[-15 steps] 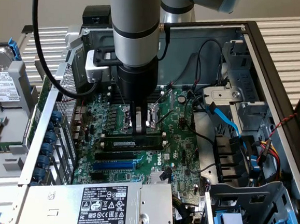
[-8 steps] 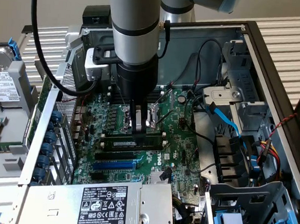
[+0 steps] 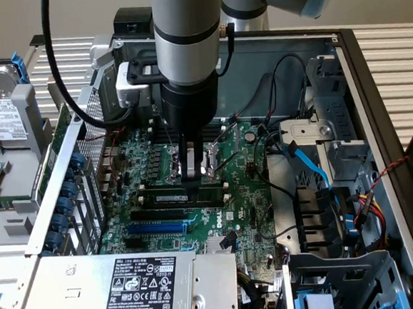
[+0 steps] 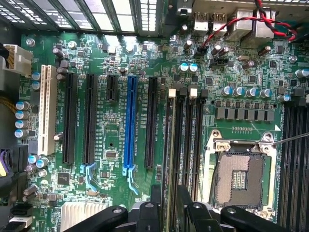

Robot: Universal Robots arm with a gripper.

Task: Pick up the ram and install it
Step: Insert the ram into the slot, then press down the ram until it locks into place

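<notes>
Your ram (image 4: 170, 159) is a long thin green stick seen edge-on, standing in the memory slot (image 4: 182, 145) row nearest the blue expansion slot (image 4: 129, 125), with empty black slots beside it toward the CPU socket (image 4: 240, 176). Your gripper (image 3: 193, 169) sits directly over the ram (image 3: 189, 193), fingers (image 4: 155, 203) parted on either side of it. Open board lies around it.

The arm points straight down, its end effector (image 3: 193, 169) with fingers part-spread, low over the board.
</notes>
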